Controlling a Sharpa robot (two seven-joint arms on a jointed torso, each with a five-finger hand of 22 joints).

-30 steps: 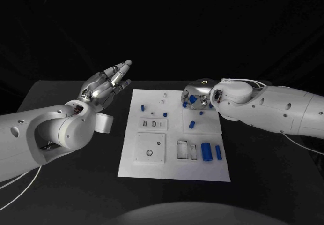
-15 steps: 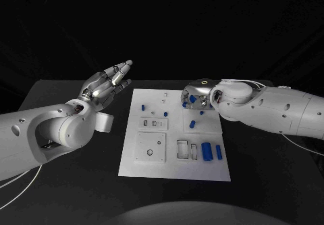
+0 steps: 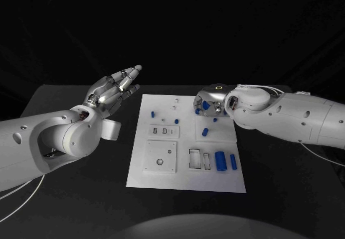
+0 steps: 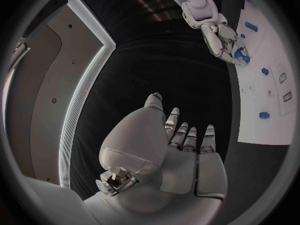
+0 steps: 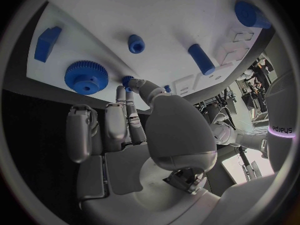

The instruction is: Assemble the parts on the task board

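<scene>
Right hand (image 3: 211, 103) over task board (image 3: 185, 174) far edge, fingertips pinching small blue peg (image 5: 127, 80) | left hand (image 3: 113, 90) raised, fingers apart, empty | peg likely light, rigid, slick; grip its sides.

The board (image 3: 185, 177) lies mid-table (image 3: 65, 199). The left hand (image 3: 113, 90) hangs left of its far corner, off the board. The right hand (image 3: 209, 105) is over the far right part (beside a gear (image 5: 86, 77)). Two cylinders (image 3: 226, 162) lie side by side near right.
</scene>
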